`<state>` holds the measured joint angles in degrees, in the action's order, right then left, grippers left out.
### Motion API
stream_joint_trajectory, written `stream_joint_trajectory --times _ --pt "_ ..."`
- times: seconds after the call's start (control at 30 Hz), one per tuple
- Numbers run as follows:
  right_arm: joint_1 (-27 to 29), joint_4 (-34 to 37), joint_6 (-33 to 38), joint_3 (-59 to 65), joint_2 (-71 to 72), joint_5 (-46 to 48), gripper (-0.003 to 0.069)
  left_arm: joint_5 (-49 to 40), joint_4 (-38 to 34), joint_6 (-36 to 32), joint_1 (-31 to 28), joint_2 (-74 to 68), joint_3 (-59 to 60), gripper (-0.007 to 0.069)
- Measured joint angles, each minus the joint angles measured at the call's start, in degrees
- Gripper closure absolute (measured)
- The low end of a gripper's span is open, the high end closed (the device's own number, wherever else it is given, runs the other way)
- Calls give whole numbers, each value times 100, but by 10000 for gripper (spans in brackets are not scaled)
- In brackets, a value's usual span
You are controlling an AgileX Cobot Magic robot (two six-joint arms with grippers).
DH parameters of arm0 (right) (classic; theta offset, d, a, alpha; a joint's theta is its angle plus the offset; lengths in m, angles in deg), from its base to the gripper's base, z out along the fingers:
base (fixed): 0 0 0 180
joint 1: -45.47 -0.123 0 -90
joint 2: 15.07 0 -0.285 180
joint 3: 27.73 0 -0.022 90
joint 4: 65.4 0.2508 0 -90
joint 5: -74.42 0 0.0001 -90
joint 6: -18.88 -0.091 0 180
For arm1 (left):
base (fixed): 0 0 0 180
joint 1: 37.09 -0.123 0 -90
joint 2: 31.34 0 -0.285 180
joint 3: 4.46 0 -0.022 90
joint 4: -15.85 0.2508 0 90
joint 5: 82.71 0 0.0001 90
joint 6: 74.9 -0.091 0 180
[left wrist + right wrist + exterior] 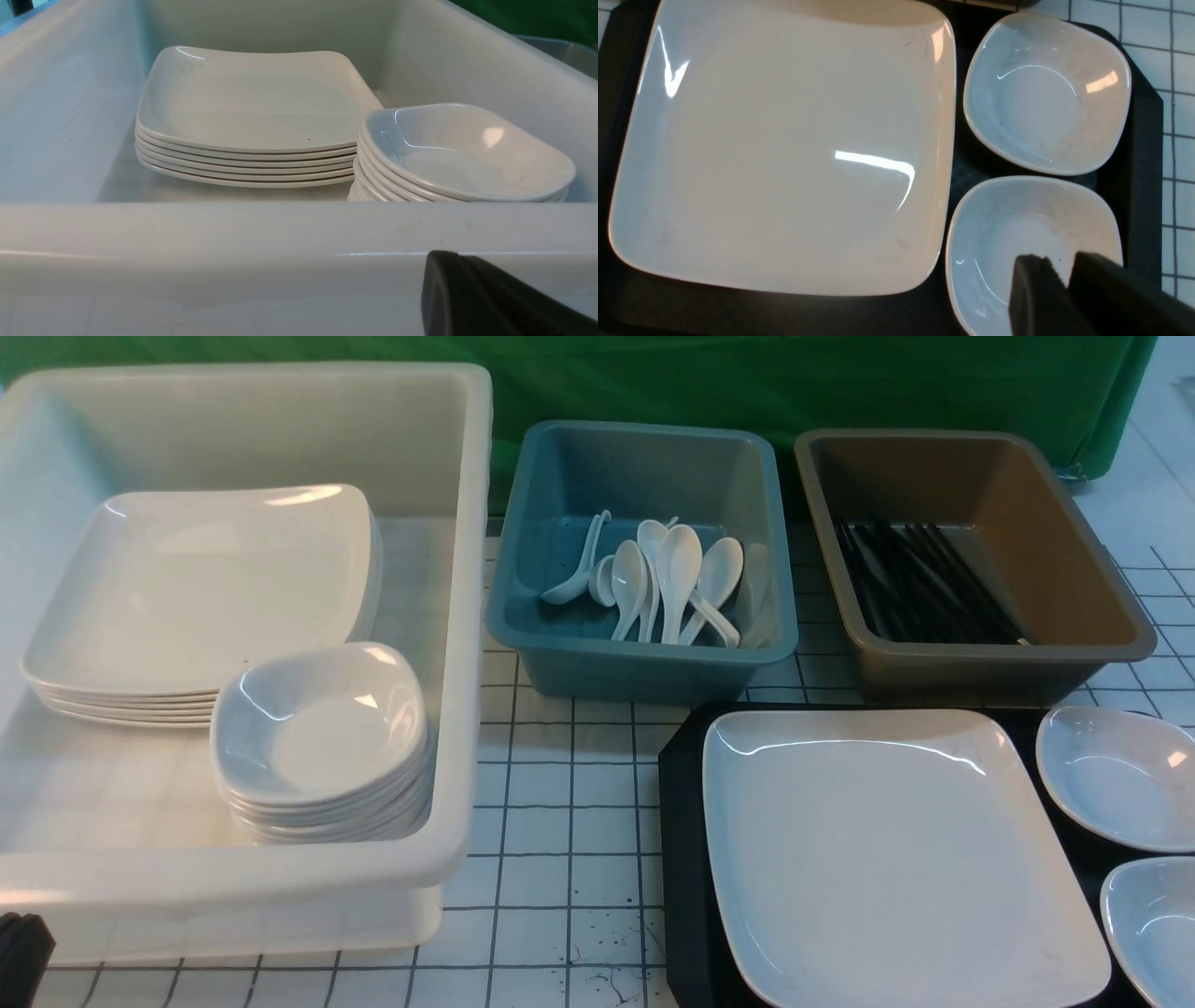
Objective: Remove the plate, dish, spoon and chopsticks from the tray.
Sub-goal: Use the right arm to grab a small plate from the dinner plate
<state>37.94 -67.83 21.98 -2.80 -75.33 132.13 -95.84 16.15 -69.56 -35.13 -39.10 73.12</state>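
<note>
The black tray sits at the front right, carrying the large white square plate and two small white dishes, one farther and one nearer. In the right wrist view my right gripper hovers over the nearer dish, its fingertips a narrow gap apart and holding nothing. The plate and the farther dish lie beside it on the tray. My left gripper is shut and empty, just outside the white tub's front wall. No spoon or chopsticks show on the tray.
A big white tub at the left holds a stack of plates and a stack of dishes. A blue tub holds several white spoons. A brown tub holds black chopsticks.
</note>
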Motion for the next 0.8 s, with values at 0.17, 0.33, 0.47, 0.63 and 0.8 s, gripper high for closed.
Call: stream_joint_trajectory --times 0.17,0.33,0.47,0.63,0.8 --pt "0 6 0 50 0 365 534 0 0 0 0 0 0 620" --pt "0 145 0 129 0 895 524 0 0 0 0 0 0 620" --pt "0 243 0 640 0 932 461 0 0 0 0 0 0 620" --pt "-38 243 67 1540 -5 423 281 0 0 0 0 0 0 620" --pt "-468 93 266 1844 -249 4 208 0 -30 0 0 0 0 620"
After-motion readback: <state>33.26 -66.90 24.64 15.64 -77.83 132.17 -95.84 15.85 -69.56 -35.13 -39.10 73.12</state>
